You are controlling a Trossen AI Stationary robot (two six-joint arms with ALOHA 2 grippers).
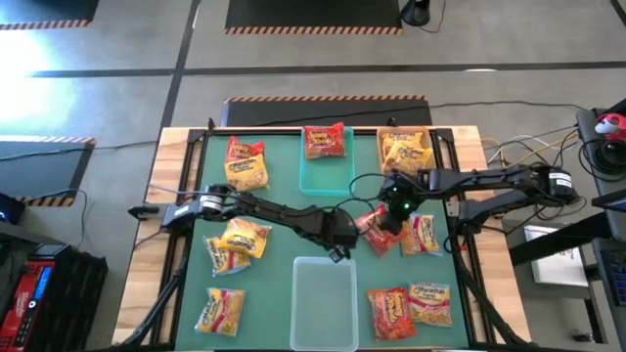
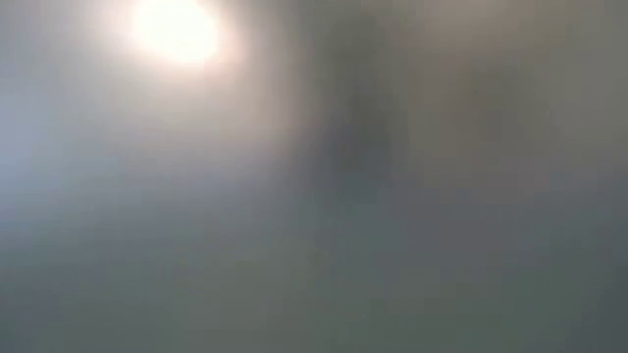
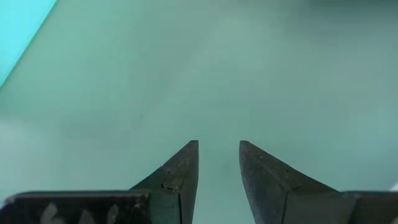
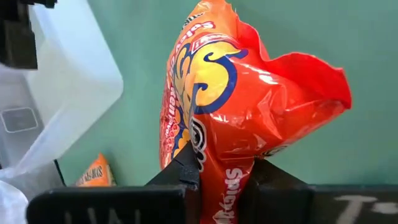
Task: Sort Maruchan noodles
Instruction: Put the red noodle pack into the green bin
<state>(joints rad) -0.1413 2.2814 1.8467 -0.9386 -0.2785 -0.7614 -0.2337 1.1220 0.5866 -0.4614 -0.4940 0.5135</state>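
Several Maruchan noodle packets lie about the green mat: some at the left, some at the near right, one in the teal bin and some in the far right bin. My right gripper is shut on a red packet near the mat's middle. Just left of it my left gripper hangs over bare mat, fingers apart, with nothing between them. The low view shows only blur. My right gripper pinches the red packet between its two fingers at one end. The fingers slant down from the table's right side. The crumpled body of the packet bulges out past the fingertips. Whether any of it still rests on the mat, I cannot tell.
A clear bin stands at the near middle, close to both grippers, and shows in the right wrist view. The teal bin stands at the far middle. A yellow packet lies just right of the held one.
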